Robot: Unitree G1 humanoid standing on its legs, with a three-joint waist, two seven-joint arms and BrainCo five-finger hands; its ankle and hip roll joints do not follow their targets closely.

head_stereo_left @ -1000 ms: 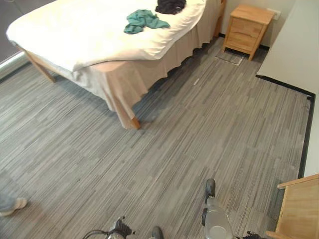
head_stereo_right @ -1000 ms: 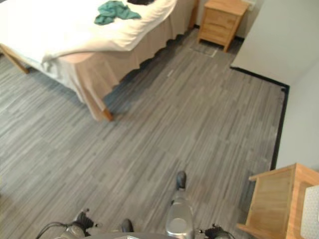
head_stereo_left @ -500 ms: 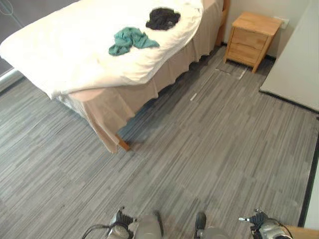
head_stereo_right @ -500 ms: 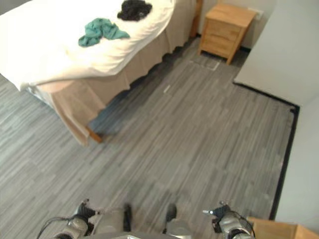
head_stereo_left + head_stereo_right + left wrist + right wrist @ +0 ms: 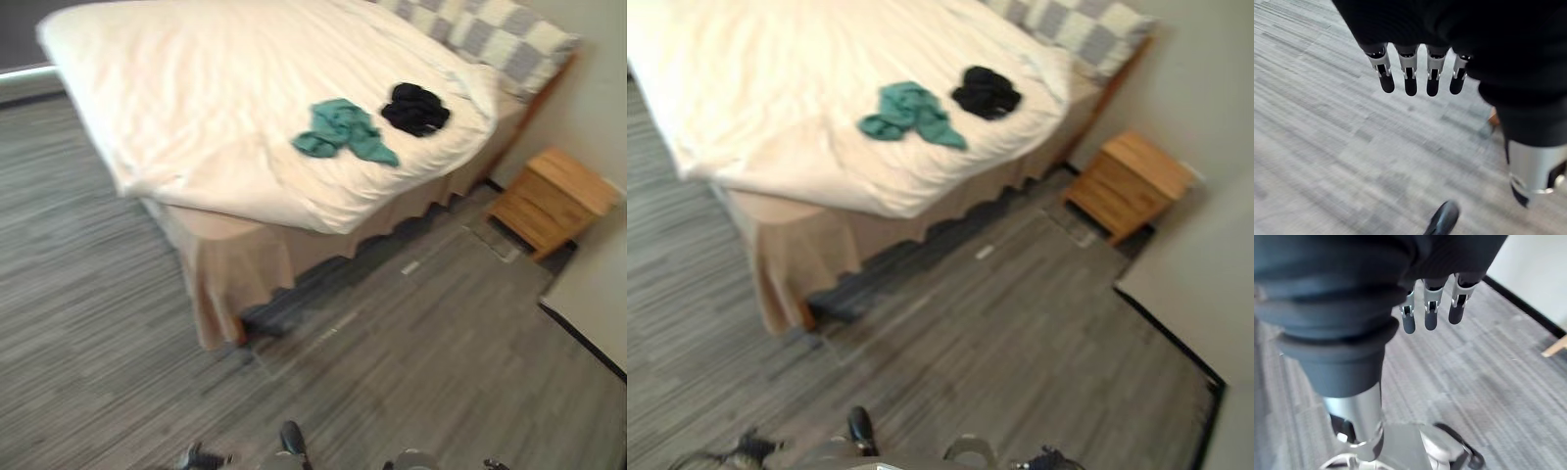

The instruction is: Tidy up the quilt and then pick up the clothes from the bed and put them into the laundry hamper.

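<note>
Nearest, the left hand (image 5: 1418,73) hangs over the grey plank floor (image 5: 441,343) with its fingers straight and relaxed, holding nothing; the right hand (image 5: 1432,308) hangs the same way, empty, over the floor. Beyond stands the bed (image 5: 230,259), its cream quilt (image 5: 196,108) spread across the top and drooping over the near edge. A green garment (image 5: 343,129) lies crumpled on the quilt, a black garment (image 5: 415,108) just beside it nearer the checked pillows (image 5: 500,34). A wooden nightstand (image 5: 554,201) stands past the bed's head.
</note>
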